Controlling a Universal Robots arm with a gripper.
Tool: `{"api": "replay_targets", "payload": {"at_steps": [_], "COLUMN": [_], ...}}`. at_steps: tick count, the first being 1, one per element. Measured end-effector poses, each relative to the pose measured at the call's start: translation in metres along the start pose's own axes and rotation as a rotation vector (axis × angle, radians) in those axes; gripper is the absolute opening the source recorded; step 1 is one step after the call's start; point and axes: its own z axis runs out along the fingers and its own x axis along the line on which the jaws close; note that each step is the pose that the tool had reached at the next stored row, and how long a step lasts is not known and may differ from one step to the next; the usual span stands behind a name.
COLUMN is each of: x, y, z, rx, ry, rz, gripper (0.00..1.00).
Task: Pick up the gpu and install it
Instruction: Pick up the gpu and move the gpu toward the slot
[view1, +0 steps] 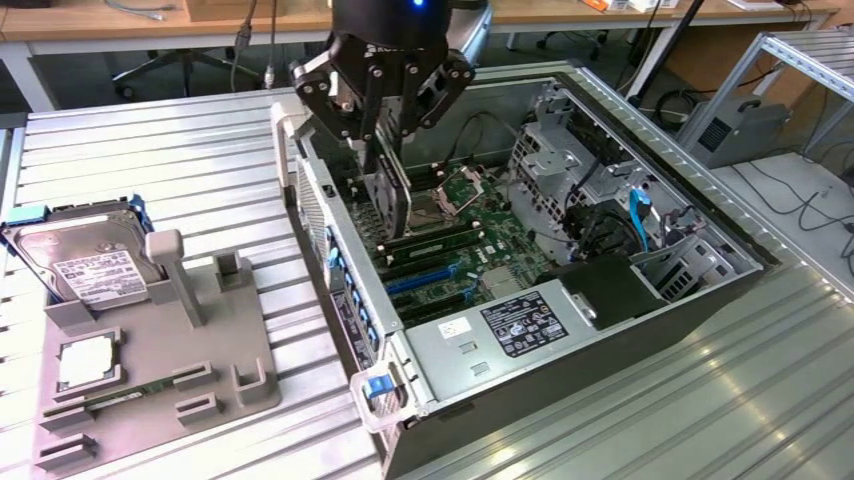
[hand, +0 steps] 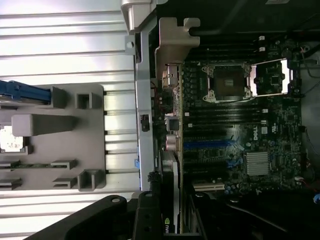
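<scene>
Pincer (view1: 378, 150) nearly closed, clamped on the top edge of the gpu (view1: 395, 200). Card hangs upright directly beneath it, inside the open computer case (view1: 534, 420). Whether its lower edge touches the motherboard (view1: 501, 242), cannot tell.

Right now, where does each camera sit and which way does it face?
Exterior view: off the arm, raised, looking down slantwise into the open computer case; the tool shows, gripping the gpu on edge.
Wrist view: on the wrist, looking along the gpu onto the motherboard; the tool's black body edges in.
Shared: gpu, motherboard, grey parts holder.
</scene>
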Motion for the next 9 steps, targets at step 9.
{"api": "replay_targets", "payload": {"at_steps": [9], "x": [-0.040], "y": [0.0019], "z": [0.0010], "rx": [-0.0001], "ry": [0.0000], "rz": [0.000], "gripper": [0.27]}}
